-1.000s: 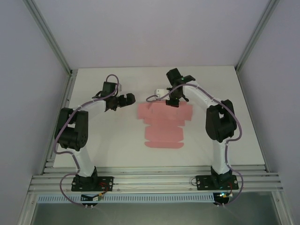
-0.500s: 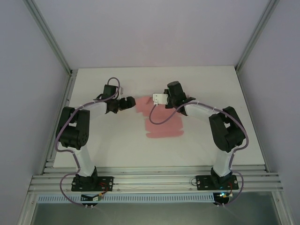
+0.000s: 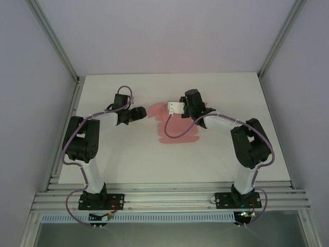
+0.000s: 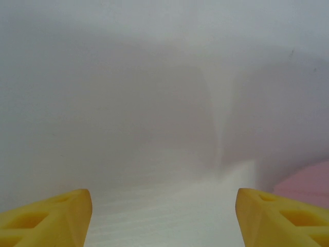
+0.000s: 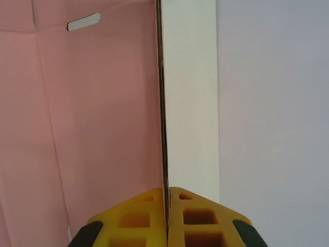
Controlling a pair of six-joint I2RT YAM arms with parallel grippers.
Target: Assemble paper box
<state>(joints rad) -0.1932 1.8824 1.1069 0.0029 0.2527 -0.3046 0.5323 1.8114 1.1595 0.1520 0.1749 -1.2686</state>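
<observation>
In the middle of the counter, between the two arms, the paper box is not yet a box: it is a pink die-cut sheet, most of it lying flat. The right fingers are pressed together on the edge of one panel. From the right wrist that panel shows edge-on, pink card on one side of it and the white counter on the other, with a small slot cut in the pink card beyond. The left fingers stand wide apart with nothing between them, low over the bare counter just beside the sheet's left side; a corner of pink shows at the lower right of the left wrist view. To my eye this is thin, light card, stiff enough to hold a crease but quick to buckle, dent or tear at the tabs if squeezed hard or pulled against the fold. It looks smooth, so a light sheet like this could slide across the counter when pushed from one side only. I would take it by the panel edges close to the scored lines, never mid-panel. One hand should pin or steady a panel while the other lifts the neighbouring flap, and the grip should be gentle so it leaves no mark.
</observation>
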